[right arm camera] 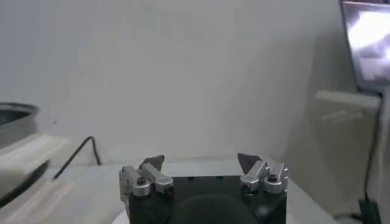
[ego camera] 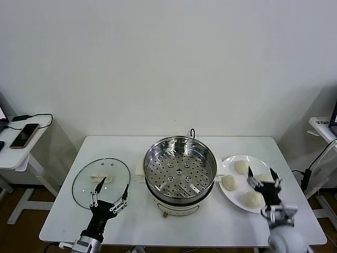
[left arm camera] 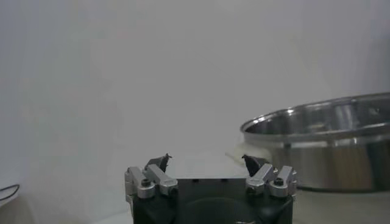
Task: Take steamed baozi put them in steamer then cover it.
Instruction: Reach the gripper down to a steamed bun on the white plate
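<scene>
The steel steamer (ego camera: pixel 180 168) with its perforated tray stands mid-table on a cream base, empty; its rim also shows in the left wrist view (left arm camera: pixel 323 131). Four cream-white baozi (ego camera: pixel 241 167) lie on a white plate (ego camera: pixel 227 194) to its right. My right gripper (ego camera: pixel 261 178) is open, hovering above the plate over the baozi, holding nothing. My left gripper (ego camera: pixel 110 191) is open and empty high above the table, near the glass lid (ego camera: pixel 101 176). In the wrist views both grippers' jaws stand wide apart, left (left arm camera: pixel 207 162) and right (right arm camera: pixel 201 161).
A black cable (right arm camera: pixel 76 155) runs behind the steamer. A side table with a phone (ego camera: pixel 23 135) stands far left. Another small table (ego camera: pixel 322 126) stands at the right. The white table's front edge (ego camera: pixel 158 240) is close to both arms.
</scene>
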Controlling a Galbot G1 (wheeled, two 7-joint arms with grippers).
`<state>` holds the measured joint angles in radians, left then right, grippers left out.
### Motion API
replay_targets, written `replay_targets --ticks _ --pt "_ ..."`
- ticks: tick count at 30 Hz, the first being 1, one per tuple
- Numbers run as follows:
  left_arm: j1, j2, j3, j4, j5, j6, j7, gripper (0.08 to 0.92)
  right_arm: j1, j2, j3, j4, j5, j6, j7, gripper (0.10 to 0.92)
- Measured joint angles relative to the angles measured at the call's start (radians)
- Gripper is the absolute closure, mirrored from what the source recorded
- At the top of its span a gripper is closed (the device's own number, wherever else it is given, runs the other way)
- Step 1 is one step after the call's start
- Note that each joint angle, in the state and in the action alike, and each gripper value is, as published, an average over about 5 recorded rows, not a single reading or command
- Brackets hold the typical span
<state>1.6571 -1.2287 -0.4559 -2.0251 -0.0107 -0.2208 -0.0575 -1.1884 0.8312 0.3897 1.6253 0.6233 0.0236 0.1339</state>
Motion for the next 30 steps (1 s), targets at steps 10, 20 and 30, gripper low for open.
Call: replay_targets --ticks 10,20,30 --pt "0.004 -0.007 0.004 -0.024 -0.005 0.004 -0.009 0.177 0.495 -0.176 -0.372 -0.342 -0.043 -0.029 -0.502 0.203" --pt "0.008 -0.015 -0.003 -0.041 -0.006 0.011 -0.022 0.177 0.925 -0.181 -0.710 -0.645 -0.264 -0.015 -0.995 0.203" --pt "0.015 -0.020 -0.008 -0.053 -0.009 0.014 -0.028 0.177 1.145 -0.096 -0.895 -0.854 -0.529 0.034 -1.276 0.203"
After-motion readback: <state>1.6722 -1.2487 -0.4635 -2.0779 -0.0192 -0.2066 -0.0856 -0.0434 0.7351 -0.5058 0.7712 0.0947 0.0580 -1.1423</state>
